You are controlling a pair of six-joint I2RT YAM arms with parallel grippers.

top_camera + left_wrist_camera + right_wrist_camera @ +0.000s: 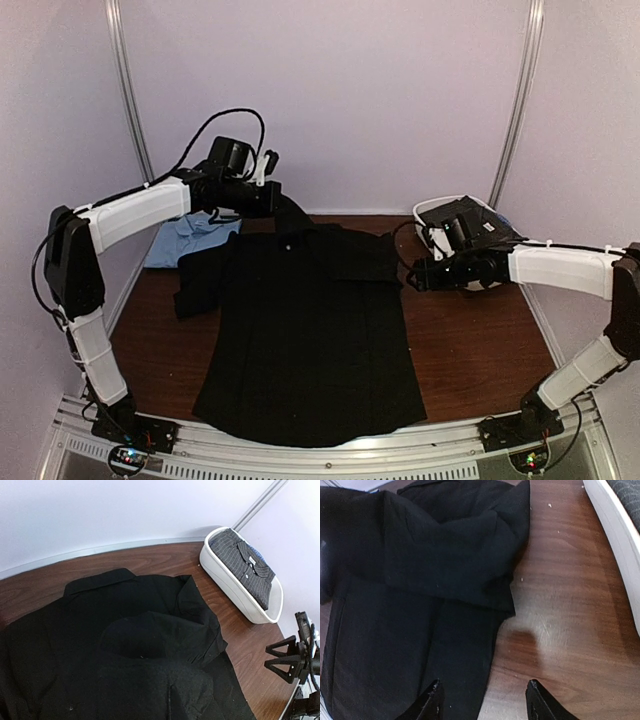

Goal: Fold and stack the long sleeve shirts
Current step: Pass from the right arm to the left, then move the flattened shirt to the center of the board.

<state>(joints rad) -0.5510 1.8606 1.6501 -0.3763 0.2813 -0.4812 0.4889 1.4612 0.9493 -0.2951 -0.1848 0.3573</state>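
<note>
A plain black long sleeve shirt (305, 340) lies spread in the middle of the table, collar to the back, with its right sleeve (450, 565) folded across the chest. My left gripper (272, 197) hovers above the collar, shut on a strip of the black shirt's cloth that hangs down to it. In the left wrist view, black cloth (150, 680) hides those fingers. My right gripper (484, 682) is open and empty, low over the shirt's right edge by the shoulder (415, 275). A light blue shirt (185, 240) lies at the back left, partly under the black one.
A white oval tub (235, 587) stands at the back right with a folded dark striped shirt (245, 565) inside; my right arm passes in front of it. Bare brown table (570, 605) shows right of the black shirt. Metal rails run along the near edge.
</note>
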